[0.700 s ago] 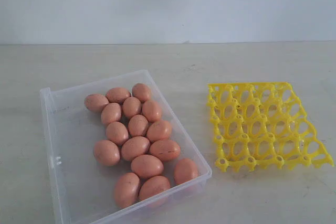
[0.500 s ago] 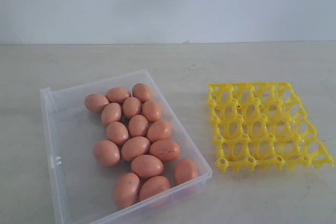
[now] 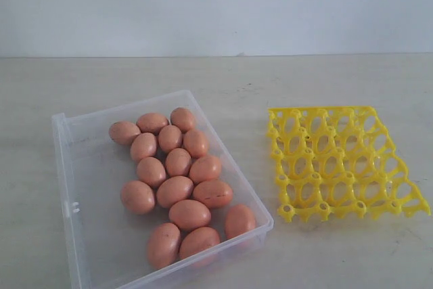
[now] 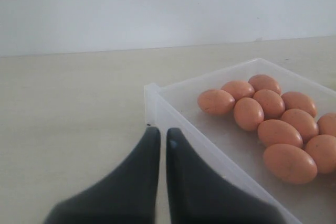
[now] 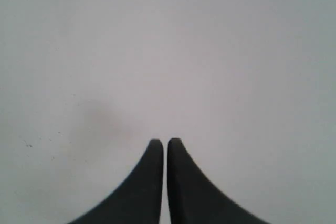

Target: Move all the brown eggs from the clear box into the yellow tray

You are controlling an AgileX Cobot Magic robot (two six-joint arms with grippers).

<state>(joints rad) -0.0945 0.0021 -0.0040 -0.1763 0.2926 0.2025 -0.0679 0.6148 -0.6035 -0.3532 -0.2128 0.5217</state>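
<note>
Several brown eggs (image 3: 177,187) lie clustered in the clear box (image 3: 81,235) at the left of the exterior view. The yellow tray (image 3: 342,162) sits to the right of the box with all its cups bare. Neither gripper shows in the exterior view. In the left wrist view my left gripper (image 4: 163,131) is shut with nothing in it, its tips just outside a corner of the clear box (image 4: 157,100), and several brown eggs (image 4: 248,114) lie beyond. My right gripper (image 5: 165,142) is shut and empty, facing only a plain pale surface.
The box and tray rest on a pale table (image 3: 318,79) with a white wall (image 3: 216,5) behind it. A strip of bare table separates the box's right wall from the tray.
</note>
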